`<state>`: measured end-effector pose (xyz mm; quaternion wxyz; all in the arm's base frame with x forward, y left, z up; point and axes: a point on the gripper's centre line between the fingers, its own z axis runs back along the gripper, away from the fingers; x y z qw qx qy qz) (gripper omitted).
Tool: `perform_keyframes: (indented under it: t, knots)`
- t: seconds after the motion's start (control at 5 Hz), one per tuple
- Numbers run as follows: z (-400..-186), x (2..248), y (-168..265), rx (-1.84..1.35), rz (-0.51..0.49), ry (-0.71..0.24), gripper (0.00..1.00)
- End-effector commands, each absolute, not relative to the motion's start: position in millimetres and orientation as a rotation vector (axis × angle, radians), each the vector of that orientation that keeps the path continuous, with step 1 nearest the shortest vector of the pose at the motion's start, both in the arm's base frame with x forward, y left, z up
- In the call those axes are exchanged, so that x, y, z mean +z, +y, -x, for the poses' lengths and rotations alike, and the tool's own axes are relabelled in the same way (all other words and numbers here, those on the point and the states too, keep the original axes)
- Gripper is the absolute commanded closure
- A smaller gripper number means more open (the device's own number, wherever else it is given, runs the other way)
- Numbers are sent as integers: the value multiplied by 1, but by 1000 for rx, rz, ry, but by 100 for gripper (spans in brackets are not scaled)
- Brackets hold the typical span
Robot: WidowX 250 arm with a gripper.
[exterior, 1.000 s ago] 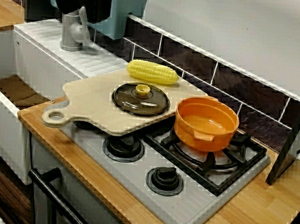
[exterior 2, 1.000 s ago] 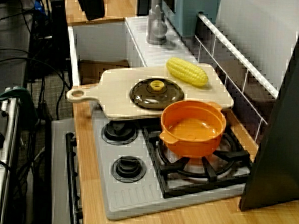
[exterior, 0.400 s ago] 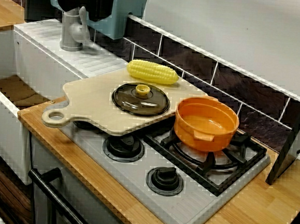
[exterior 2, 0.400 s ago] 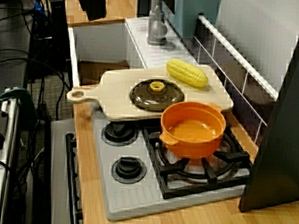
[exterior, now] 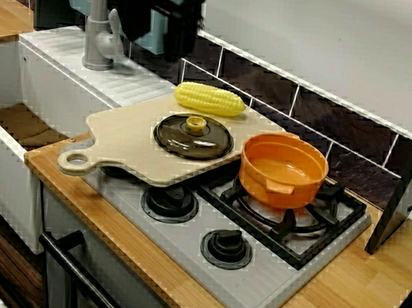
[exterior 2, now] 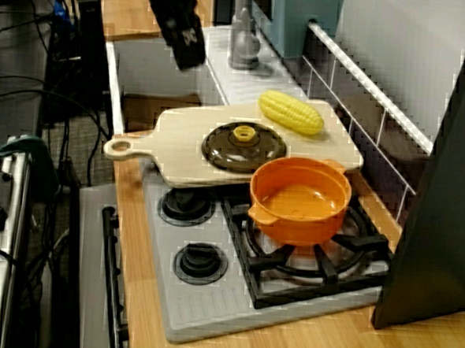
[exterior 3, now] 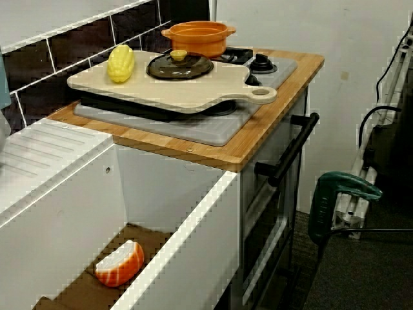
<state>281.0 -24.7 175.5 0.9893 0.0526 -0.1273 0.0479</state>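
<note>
corn (exterior: 210,99): yellow, kernelled, lying on cutting board (exterior: 122,134)

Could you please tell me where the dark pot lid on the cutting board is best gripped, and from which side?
Probably by the yellow knob at the centre of the lid, coming straight down from above. The lid lies flat, knob up, on the cutting board, so its thin rim offers fingers little, while the knob stands proud and clear of the corn.
</note>
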Motion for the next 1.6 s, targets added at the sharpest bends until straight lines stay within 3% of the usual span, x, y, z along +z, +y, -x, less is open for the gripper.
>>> perform_keyframes:
  t: [0.0,0.4,1.4]
  knots:
    - [-307,179,-30,52,-105,-308,0]
    - [-321,178,-11,-1,10,-257,0]
    - [-324,168,-22,-3,-32,-238,0]
